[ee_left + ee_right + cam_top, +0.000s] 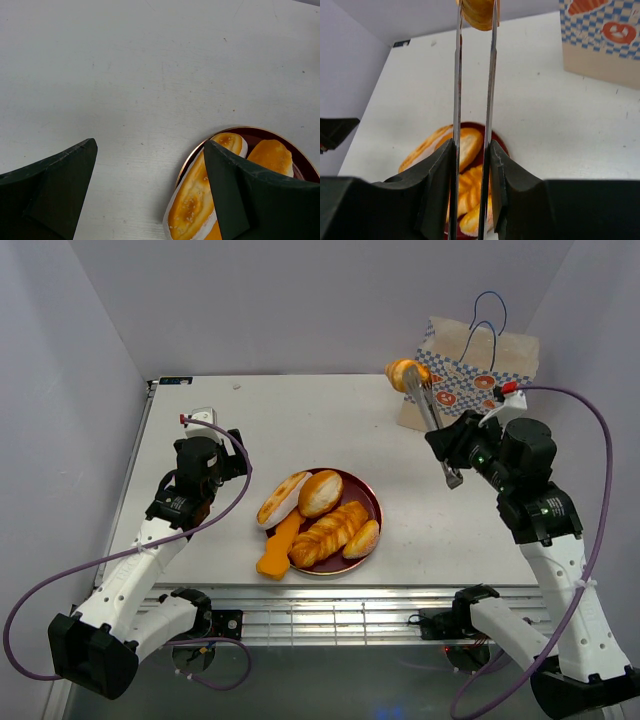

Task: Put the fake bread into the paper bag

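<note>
Right gripper (472, 165) clamping metal tongs (432, 415), holding up a glossy golden-brown toy pastry (408, 372).
The pastry is hanging beside the top corner of the cream checkered paper bag (480, 365); other toy breads (325, 515) are lying on the dark red round plate (372, 502), the left gripper (150, 145) hovering spread wide nearby.

I'm running this from a robot lab test cell, not a real kitchen or bakery. The white table (300, 420) is boxed in by plain pale walls (300, 300) on the left, far and right. My left arm (150, 540) and right arm (560, 570) are mounted at a slotted metal rail (320, 618) along the near edge, trailing loose purple cables (560, 389). The glossy toy bread (325, 530) on a dark red plate (375, 500) and the printed paper bag (480, 380) at the far right look like staged props.
</note>
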`<state>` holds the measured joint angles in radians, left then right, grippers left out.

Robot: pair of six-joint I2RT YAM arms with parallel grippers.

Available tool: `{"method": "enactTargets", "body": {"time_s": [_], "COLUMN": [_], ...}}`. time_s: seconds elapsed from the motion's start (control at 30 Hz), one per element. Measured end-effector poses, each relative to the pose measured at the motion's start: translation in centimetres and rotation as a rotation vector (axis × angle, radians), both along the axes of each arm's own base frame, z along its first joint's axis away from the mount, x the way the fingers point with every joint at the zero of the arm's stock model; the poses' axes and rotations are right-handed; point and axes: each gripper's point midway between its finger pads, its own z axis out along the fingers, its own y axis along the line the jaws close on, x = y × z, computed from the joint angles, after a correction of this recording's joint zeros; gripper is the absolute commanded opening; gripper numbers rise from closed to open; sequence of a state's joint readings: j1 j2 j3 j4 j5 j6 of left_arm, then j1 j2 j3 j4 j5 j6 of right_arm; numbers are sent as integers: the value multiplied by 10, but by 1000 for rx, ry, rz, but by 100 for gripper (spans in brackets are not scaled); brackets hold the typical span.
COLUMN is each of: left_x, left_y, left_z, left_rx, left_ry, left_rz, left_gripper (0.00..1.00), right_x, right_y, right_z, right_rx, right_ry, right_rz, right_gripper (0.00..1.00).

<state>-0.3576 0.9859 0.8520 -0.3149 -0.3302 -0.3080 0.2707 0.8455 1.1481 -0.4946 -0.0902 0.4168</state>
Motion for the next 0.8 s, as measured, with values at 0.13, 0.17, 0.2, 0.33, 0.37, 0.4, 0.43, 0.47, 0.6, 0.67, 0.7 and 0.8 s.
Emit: {"method": "enactTargets", "body": {"time_s": [0.13,0.17,0.2,0.33,0.37,0.4,0.43,0.47,0.6,0.67,0.7,0.8], "left_x": [0,0,0,-1,-2,-2,-2,-2,-3,-3,-3,-3], "left_y": [0,0,0,1,1,1,1,1,1,1,1,0], "left_z": [1,1,1,4,5,5,6,6,7,7,7,7], "left_rx": [-1,-1,-1,-4,-5,-6,-7,-8,-12,-13,-14,-15], "left_ry": [-2,-3,-4,-11,-14,-16,-18,-19,-22,-21,-21,-21], "left_rz": [1,1,1,1,1,1,1,2,2,1,2,2], "left_gripper": [98,98,98,98,98,98,98,98,98,98,98,98], "right_x": [15,19,22,32,35,37,40,43,53,59,63,75], "right_y": [-7,-9,-11,-21,-24,-28,-31,-36,-56,-68,-74,-103], "right_z": [42,52,60,89,96,102,108,113,125,127,126,117], "right_rx": [8,12,14,19,20,21,22,22,19,15,15,30], "right_ry": [-80,-101,-119,-167,-179,-191,-201,-210,-229,-229,-224,-189], "right_rz": [-65,-81,-96,-161,-179,-198,-218,-241,-325,-366,-385,-447], "right_gripper": [8,8,8,8,8,8,8,8,8,8,8,8]}}
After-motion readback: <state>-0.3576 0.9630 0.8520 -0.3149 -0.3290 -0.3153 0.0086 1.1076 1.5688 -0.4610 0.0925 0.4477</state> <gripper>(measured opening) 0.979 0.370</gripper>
